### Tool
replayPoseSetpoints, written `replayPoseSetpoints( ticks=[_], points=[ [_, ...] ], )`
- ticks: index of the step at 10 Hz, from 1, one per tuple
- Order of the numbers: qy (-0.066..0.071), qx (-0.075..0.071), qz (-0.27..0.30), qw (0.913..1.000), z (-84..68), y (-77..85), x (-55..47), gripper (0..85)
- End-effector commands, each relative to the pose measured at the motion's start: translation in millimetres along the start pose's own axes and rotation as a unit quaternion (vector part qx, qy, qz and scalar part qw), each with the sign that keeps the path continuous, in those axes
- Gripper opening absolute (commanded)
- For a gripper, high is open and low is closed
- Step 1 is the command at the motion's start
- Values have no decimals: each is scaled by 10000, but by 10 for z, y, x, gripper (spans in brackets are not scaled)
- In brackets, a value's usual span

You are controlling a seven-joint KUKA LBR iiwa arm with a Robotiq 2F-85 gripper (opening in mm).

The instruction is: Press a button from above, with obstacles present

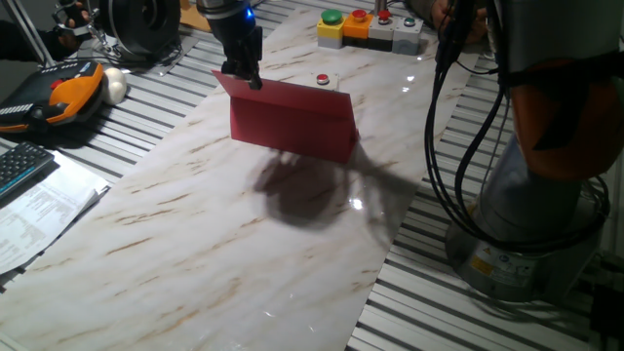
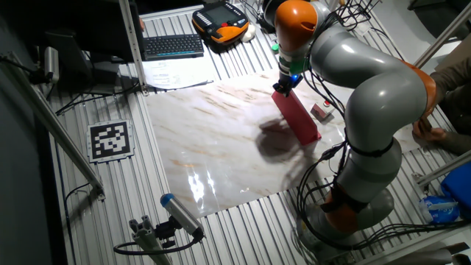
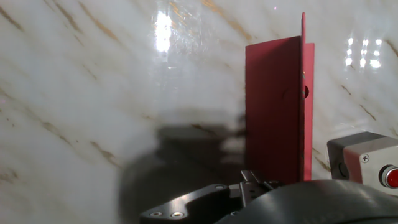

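The button (image 1: pixel 323 80) is a tiny red cap on a small white base, lying on the marble table just behind the obstacle. The obstacle is a dull-red upright panel (image 1: pixel 292 122). My gripper (image 1: pixel 254 82) hangs over the panel's left end, on the near side, to the left of the button. In the other fixed view the gripper (image 2: pixel 282 89) is at the panel's (image 2: pixel 299 118) far end and the button (image 2: pixel 321 110) lies to the right of the panel. The hand view shows the panel (image 3: pixel 277 112) edge-on, the button (image 3: pixel 389 177) at lower right, and the fingertips (image 3: pixel 254 179) meeting, holding nothing.
Yellow, orange and grey button boxes (image 1: pixel 369 27) stand at the table's far edge. A teach pendant (image 1: pixel 58 93), a keyboard (image 1: pixel 21 166) and papers (image 1: pixel 44 210) lie to the left. The arm's base (image 1: pixel 541 195) and cables (image 1: pixel 458 146) stand to the right.
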State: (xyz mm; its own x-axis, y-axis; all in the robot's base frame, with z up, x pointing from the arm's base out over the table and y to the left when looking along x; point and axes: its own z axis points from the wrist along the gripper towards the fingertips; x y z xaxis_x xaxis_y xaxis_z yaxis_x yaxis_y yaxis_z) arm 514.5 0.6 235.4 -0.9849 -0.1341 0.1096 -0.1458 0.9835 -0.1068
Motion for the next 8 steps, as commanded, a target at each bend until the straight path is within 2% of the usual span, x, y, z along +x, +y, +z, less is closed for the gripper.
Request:
replayPoseSetpoints(
  ticks=[1,2,3,4,5,6,7,8],
  points=[
    [-64,14,-10,10000,-3,-2,1,0],
    [-337,-3,71,9994,-3,-2,1,0],
    [-411,-205,366,9983,-3,-2,1,0],
    [-417,-467,779,9950,-3,-2,1,0],
    [-454,-504,1154,9910,-3,-2,1,0],
    [-560,-391,1499,9863,-3,-2,1,0],
    [-626,-213,1719,9829,-3,-2,1,0],
    [-705,-129,1798,9811,-3,-2,1,0]
  ],
)
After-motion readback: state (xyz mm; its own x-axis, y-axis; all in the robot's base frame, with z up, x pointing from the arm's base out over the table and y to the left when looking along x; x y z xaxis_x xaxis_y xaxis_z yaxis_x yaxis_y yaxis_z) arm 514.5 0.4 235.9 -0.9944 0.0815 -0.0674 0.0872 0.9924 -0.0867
